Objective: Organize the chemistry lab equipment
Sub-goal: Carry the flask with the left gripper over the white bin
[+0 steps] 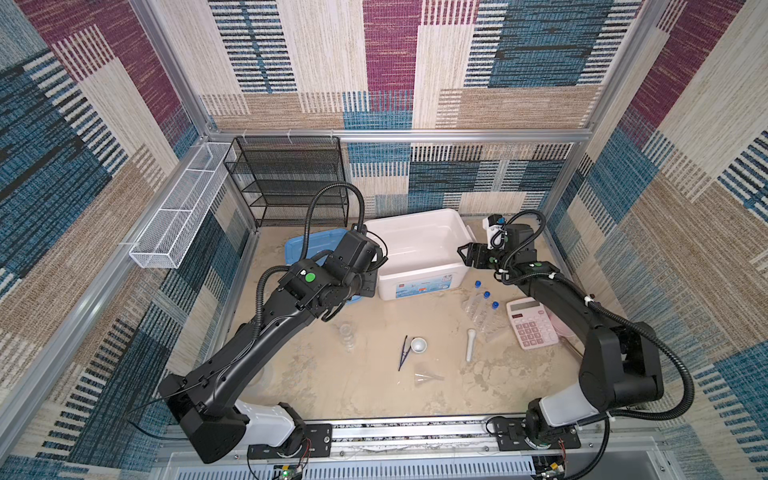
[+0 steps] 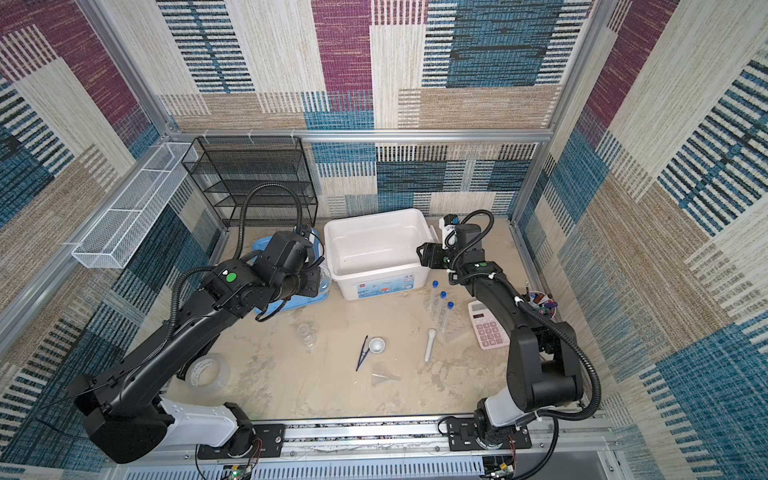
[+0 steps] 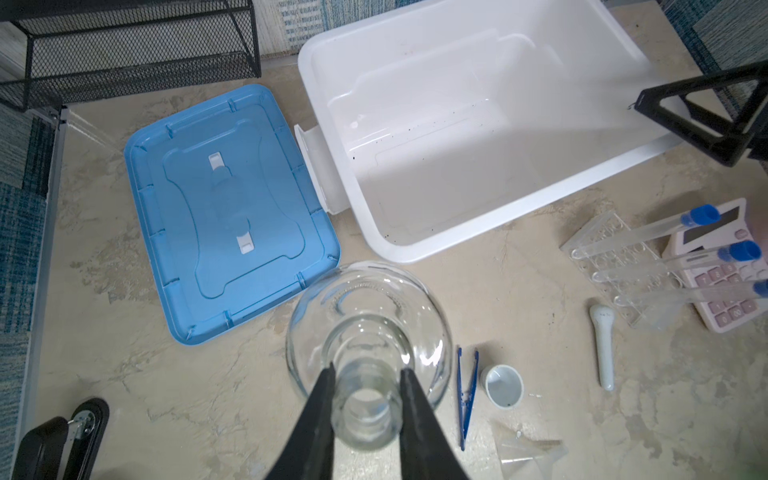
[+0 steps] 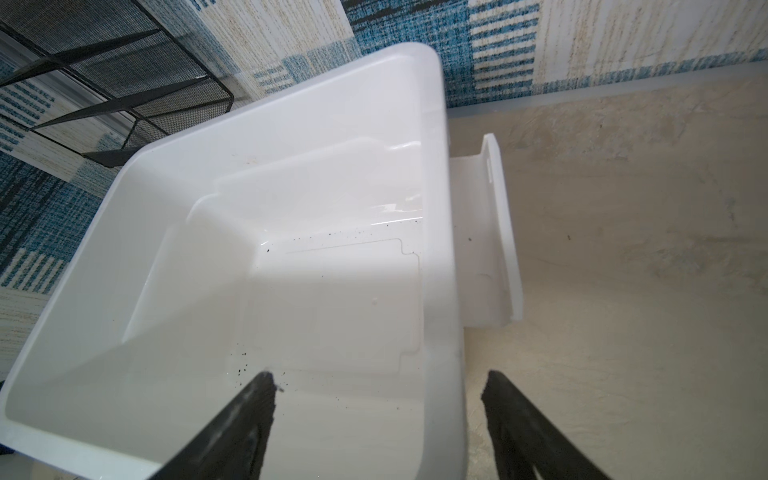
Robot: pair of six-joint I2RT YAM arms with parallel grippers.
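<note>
My left gripper (image 3: 368,368) is shut on the neck of the clear glass flask (image 3: 370,316), held above the table beside the blue lid; the flask (image 2: 323,277) also shows in a top view. My right gripper (image 4: 380,378) stands open and empty, straddling the right rim of the white bin (image 4: 436,166), also (image 1: 463,251). Three blue-capped test tubes (image 1: 484,305) stand in the clear rack (image 3: 611,249). On the table lie the white mortar (image 1: 418,344), pestle (image 1: 470,344), dark blue tweezers (image 1: 403,352), clear funnel (image 1: 426,377) and small clear beaker (image 1: 347,334).
The white bin (image 1: 419,274) holds nothing but dark specks. A blue lid (image 3: 232,216) lies to its left. A pink calculator (image 1: 530,324) and a cup of markers (image 2: 540,303) sit at the right, a tape roll (image 2: 206,376) front left, a black mesh shelf (image 1: 291,178) behind.
</note>
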